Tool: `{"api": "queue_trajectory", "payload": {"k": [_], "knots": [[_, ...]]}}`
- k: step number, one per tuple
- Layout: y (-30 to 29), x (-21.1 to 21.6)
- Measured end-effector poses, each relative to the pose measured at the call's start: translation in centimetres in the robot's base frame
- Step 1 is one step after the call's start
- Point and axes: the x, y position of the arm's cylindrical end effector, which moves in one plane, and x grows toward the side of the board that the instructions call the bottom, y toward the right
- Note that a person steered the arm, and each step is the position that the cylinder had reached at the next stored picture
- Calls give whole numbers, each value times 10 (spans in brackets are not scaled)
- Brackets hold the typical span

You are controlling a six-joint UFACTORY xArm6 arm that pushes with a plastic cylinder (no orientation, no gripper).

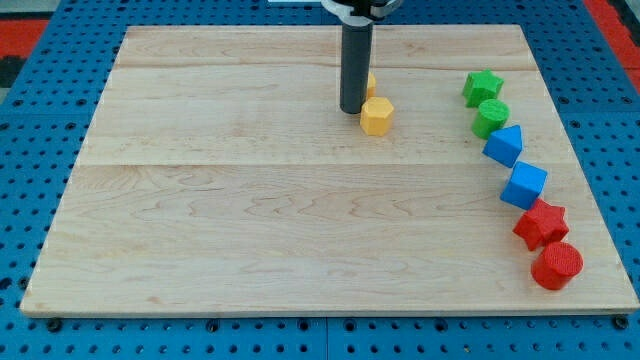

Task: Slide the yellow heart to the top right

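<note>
A yellow block (370, 84), only partly seen, peeks out from behind the dark rod near the top middle of the bench (250, 220); its shape cannot be made out, so whether it is the heart is unclear. Just below it lies a yellow hexagon block (377, 116). The rod's tip (352, 110) touches the hexagon's left side. There are no fingers. Down the view's right edge curve a green star (482, 87), green cylinder (491, 118), blue triangle (504, 146), blue cube (524, 185), red star (541, 223) and red cylinder (556, 266).
</note>
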Motion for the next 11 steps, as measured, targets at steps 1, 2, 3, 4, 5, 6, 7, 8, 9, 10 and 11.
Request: {"api": "queue_trajectory", "payload": {"k": [1,2,3,4,5,6,7,8,9,10,11], "knots": [[-46,2],[-59,-18],[15,-47],[30,-47],[-24,-30],[-30,-1],[8,-6],[59,-10],[55,-7],[62,-8],[86,-42]]}}
